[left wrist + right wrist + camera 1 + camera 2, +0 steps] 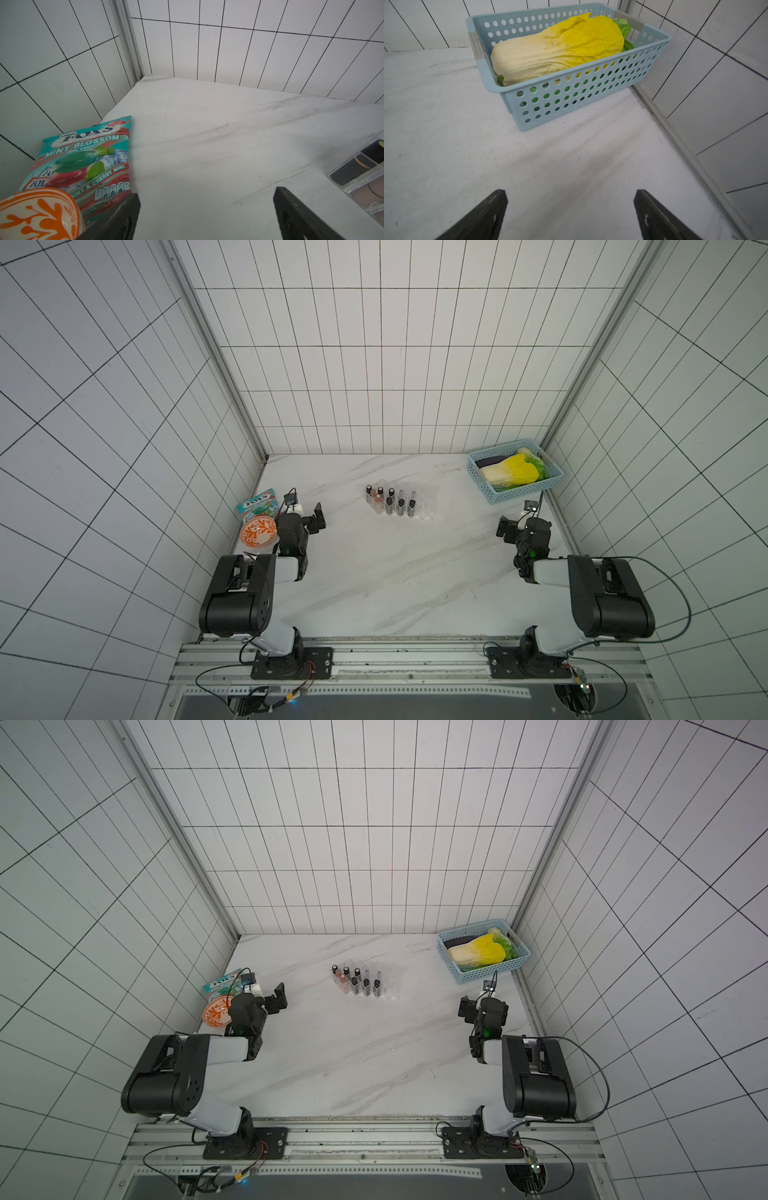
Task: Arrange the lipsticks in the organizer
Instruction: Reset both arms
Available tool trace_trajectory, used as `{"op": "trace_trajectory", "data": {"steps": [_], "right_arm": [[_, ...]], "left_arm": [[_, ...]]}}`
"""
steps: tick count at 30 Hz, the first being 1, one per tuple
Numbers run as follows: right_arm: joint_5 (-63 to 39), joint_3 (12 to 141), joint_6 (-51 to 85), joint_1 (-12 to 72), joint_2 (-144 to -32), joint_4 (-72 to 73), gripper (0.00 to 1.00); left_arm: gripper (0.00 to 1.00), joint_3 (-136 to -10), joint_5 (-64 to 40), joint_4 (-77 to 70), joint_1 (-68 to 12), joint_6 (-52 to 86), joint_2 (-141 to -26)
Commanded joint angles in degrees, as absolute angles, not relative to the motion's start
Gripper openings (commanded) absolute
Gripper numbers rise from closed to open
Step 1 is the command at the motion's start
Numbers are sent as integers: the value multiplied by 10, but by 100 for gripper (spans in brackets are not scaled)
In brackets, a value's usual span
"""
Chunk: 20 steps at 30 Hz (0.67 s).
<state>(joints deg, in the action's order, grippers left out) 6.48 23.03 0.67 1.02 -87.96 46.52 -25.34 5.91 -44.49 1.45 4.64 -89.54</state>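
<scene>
- The clear plastic stepped organizer [426, 511] [393, 991] stands on the white marble table [395, 585], toward the back, roughly midway between the two arms in both top views.
- The small cylindrical lipsticks [390, 502] [354, 982] stand upright in its slots in rows. Most are glossy black, a few at the left end are pale pink, and a few toward the right are lavender.
- The left gripper [206, 192] hovers above bare marble with its black fingers [124, 214] spread wide and nothing between them. One corner of the organizer shows at the edge of the left wrist view.
- Beside the left gripper lie a teal foil bag of mint candy [83, 158] and a round orange-and-white patterned bowl [39, 214], the bowl's rim overlapping the bag.
- The right gripper [570, 191] also has its fingers [492, 209] wide apart, holding nothing.
- Ahead of the right gripper, in the back right corner, sits a light-blue perforated plastic basket [571, 97] holding a yellow-and-cream cabbage [560, 47].
- Both grippers are well apart from the organizer.
</scene>
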Motion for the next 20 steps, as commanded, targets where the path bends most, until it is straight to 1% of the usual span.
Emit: {"op": "trace_trajectory", "data": {"steps": [1, 9, 11, 16, 20], "right_arm": [[69, 240, 14, 5, -882, 479, 99], [67, 239, 12, 5, -880, 476, 99], [36, 235, -4, 7, -878, 482, 99], [27, 237, -1, 4, -880, 480, 99], [35, 236, -1, 5, -878, 481, 99]], "left_arm": [[98, -259, 48, -434, 14, 53, -893], [98, -258, 47, -434, 15, 53, -893], [98, -259, 48, -434, 15, 53, -892], [98, -259, 47, -434, 15, 53, -893], [98, -259, 47, -434, 14, 53, -892]]}}
